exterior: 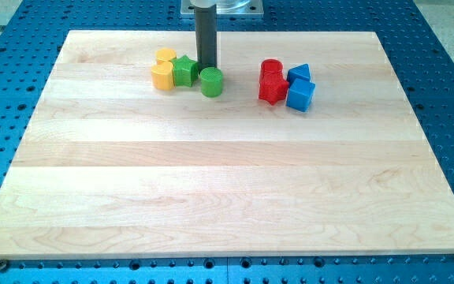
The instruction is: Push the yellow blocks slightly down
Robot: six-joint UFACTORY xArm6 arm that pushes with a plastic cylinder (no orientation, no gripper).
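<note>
at the view's left, two yellow blocks near the top edge of the wooden surface (pixel 211 197): upper yellow block (pixel 165 55), rounded shape not clearly resolved, and lower yellow block (pixel 162 76), roughly cylindrical, touching or nearly touching each other. immediately right of these, green star block (pixel 184 70), in contact with the lower yellow block. further right, green cylinder (pixel 211 81), just beside the star. directly above the green cylinder, dark rod descending from the mount at the view's top, with my tip (pixel 206 66) hidden in part behind the cylinder's upper edge, between star and cylinder, to the right of both yellow blocks and not touching either. no fingers fitted to this rig, so no apart or together state to report. toward the view's right, well apart from the tip: two red blocks, upper red block (pixel 271 68) and lower red block (pixel 272 89), shapes unclear, then blue triangular block (pixel 299 73) and blue cube (pixel 300 95), all clustered. progress judged as not started: yellow blocks close to the top edge, no contact with the tip. remaining: reposition tip above the yellow pair, toward the view's top, then short push toward the view's bottom; star likely to be dragged along given contact.
</note>
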